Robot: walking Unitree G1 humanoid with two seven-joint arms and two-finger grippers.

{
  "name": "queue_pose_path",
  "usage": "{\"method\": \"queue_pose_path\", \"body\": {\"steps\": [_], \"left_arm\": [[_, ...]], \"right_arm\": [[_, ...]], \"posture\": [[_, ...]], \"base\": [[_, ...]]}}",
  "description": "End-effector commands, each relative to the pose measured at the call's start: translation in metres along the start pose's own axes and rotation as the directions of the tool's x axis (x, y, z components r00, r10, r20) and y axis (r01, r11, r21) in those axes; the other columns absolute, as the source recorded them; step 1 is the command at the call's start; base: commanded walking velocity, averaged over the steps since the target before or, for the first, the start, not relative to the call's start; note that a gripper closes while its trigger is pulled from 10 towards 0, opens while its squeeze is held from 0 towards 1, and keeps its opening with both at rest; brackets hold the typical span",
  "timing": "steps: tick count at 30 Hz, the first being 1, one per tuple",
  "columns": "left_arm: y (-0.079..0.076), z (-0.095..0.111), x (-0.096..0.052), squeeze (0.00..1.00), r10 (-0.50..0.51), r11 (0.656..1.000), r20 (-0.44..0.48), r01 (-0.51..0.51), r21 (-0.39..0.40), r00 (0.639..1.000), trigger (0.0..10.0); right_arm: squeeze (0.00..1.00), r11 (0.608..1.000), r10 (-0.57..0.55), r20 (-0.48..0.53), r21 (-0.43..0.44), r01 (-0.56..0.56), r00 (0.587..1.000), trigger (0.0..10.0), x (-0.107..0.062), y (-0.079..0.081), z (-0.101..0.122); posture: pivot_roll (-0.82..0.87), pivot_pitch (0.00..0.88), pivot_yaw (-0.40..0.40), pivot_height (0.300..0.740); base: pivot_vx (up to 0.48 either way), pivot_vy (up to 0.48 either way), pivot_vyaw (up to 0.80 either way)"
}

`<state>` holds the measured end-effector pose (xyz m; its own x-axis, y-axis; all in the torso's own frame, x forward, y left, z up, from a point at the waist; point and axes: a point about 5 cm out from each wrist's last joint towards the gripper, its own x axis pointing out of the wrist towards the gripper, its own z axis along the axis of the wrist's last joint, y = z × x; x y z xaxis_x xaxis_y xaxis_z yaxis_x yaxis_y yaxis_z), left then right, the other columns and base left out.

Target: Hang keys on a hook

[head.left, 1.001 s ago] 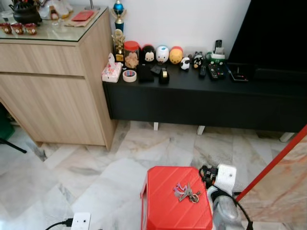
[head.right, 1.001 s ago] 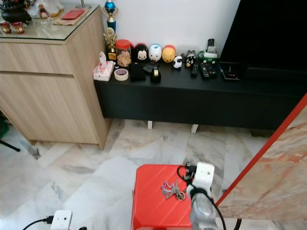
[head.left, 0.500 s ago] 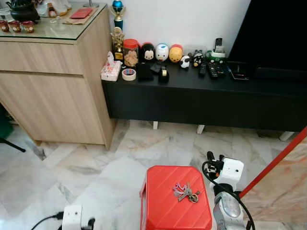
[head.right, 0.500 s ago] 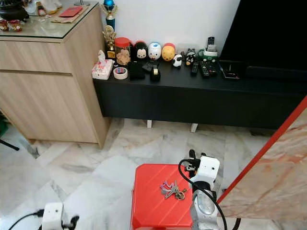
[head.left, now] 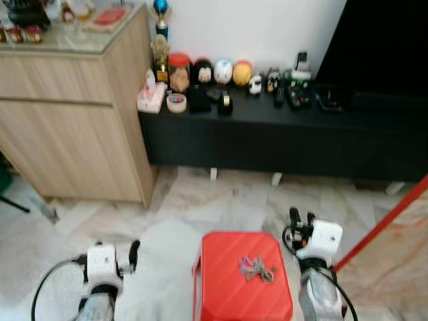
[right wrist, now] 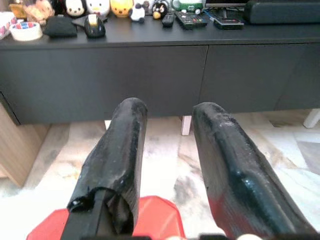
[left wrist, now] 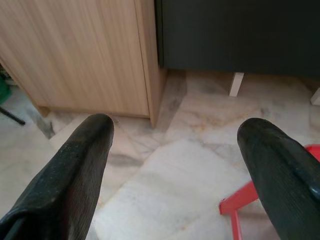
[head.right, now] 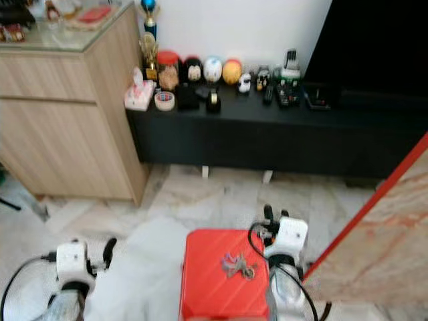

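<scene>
The keys (head.left: 257,268) lie in a loose bunch on top of a red stool (head.left: 221,294), toward the edge nearest the right gripper (head.left: 299,219). That gripper hangs just beside the stool, over the marble floor (head.left: 200,204), not touching the keys. Its wrist view shows its two fingers (right wrist: 117,155) a narrow gap apart with nothing between them, the stool's edge just below them, and beyond it a black cabinet (right wrist: 150,75) with a tape roll (right wrist: 25,31), toys (right wrist: 120,7) and remotes (right wrist: 187,19) on top. The left gripper (head.left: 134,254) hovers over the floor well apart from the stool, on the stool's far side from the right gripper. Its wrist view shows its fingers (left wrist: 75,165) spread wide and empty, a stool corner near one fingertip, and a wooden cupboard (left wrist: 85,50) ahead, which stands touching the black cabinet's end.
</scene>
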<state>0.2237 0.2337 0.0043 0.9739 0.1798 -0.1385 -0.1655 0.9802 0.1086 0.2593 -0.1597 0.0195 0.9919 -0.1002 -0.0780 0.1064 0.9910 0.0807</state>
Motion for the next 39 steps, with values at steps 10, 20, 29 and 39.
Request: {"method": "queue_pose_path", "body": {"steps": [10, 20, 29, 39], "left_arm": [[-0.017, 0.034, -0.001, 0.00, -0.121, 0.993, 0.132, 0.120, 0.021, 0.984, 10.0], [-0.017, 0.051, 0.004, 0.00, -0.128, 0.991, 0.151, 0.122, 0.046, 0.980, 10.0], [-0.016, 0.054, 0.004, 0.00, -0.126, 0.992, 0.138, 0.121, 0.044, 0.982, 10.0], [-0.017, 0.056, 0.002, 0.00, -0.127, 0.991, 0.129, 0.122, 0.047, 0.984, 10.0]], "right_arm": [[0.00, 0.999, 0.053, 0.010, -0.007, -0.053, 0.999, 10.0, -0.006, -0.001, 0.007], [0.00, 0.997, 0.016, -0.008, 0.074, -0.015, 1.000, 10.0, -0.003, 0.006, 0.008], [0.00, 0.998, 0.010, -0.034, 0.064, -0.008, 0.999, 10.0, -0.009, 0.007, 0.004], [0.00, 0.998, 0.014, -0.081, 0.063, -0.009, 0.997, 10.0, -0.007, 0.012, 0.002]], "posture": [[0.07, 0.000, -0.109, 0.740], [0.06, 0.008, -0.086, 0.740], [0.06, 0.018, -0.077, 0.740], [0.08, 0.038, -0.081, 0.710]], "base": [[0.000, 0.000, 0.00], [0.000, 0.000, 0.00], [0.000, 0.000, 0.00], [0.000, 0.000, 0.00]]}}
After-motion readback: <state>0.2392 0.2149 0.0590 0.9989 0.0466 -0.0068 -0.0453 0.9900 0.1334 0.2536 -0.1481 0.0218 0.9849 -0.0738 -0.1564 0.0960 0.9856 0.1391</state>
